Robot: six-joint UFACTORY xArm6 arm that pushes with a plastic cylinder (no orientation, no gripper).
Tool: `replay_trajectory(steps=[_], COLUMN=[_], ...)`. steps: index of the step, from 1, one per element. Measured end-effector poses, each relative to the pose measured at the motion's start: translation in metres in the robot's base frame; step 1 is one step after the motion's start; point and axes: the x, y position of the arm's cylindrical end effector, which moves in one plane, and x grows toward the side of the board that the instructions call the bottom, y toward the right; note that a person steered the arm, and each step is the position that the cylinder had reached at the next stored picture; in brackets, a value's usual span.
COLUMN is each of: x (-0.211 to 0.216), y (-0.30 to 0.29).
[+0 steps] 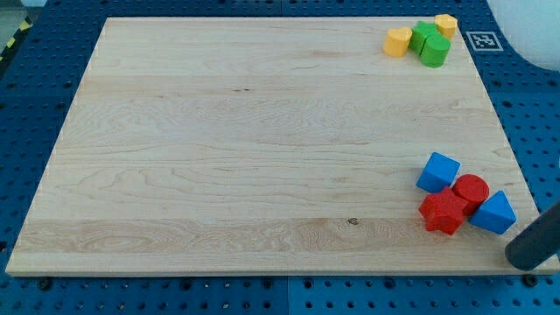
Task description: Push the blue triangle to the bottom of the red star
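The blue triangle lies near the board's bottom right corner, to the right of the red star and touching or nearly touching it. A red cylinder sits between them, just above. A blue cube lies above the star. My tip is at the board's bottom right edge, just below and to the right of the blue triangle, a small gap apart from it. The dark rod slants up to the view's right edge.
At the board's top right corner sits a cluster: a yellow block, a second yellow block and two green blocks. The wooden board lies on a blue pegboard table.
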Motion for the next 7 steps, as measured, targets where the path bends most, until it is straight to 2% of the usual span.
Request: replay_trajectory(steps=[1, 2, 3, 4, 6, 7], x=[-0.001, -0.001, -0.027, -0.063, -0.064, -0.047], y=[0.062, 0.062, 0.052, 0.012, -0.004, 0.033])
